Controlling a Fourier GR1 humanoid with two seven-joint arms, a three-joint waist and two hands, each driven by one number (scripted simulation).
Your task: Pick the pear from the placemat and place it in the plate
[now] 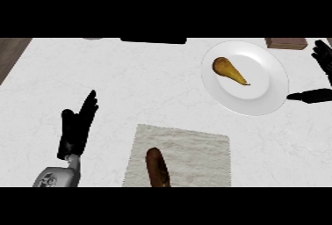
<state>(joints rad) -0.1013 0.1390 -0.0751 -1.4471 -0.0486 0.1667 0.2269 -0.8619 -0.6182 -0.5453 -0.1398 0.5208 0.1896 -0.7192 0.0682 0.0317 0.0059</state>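
Observation:
A brown-yellow pear [229, 70] lies on the white plate [259, 94] at the upper right of the counter. My right hand [322, 59] shows at the right edge beside the plate, fingers spread and open, thumb [312, 95] just off the plate's rim, holding nothing. A beige placemat [194, 149] lies at the lower middle with a dark brown elongated item [157, 168] on it. My left hand [77, 125] rests open at the lower left, fingers straight, apart from the placemat.
A brown block [286, 43] stands at the back right behind the plate. A dark flat object [154, 40] lies along the counter's far edge. Wooden floor [12, 55] shows past the counter's left edge.

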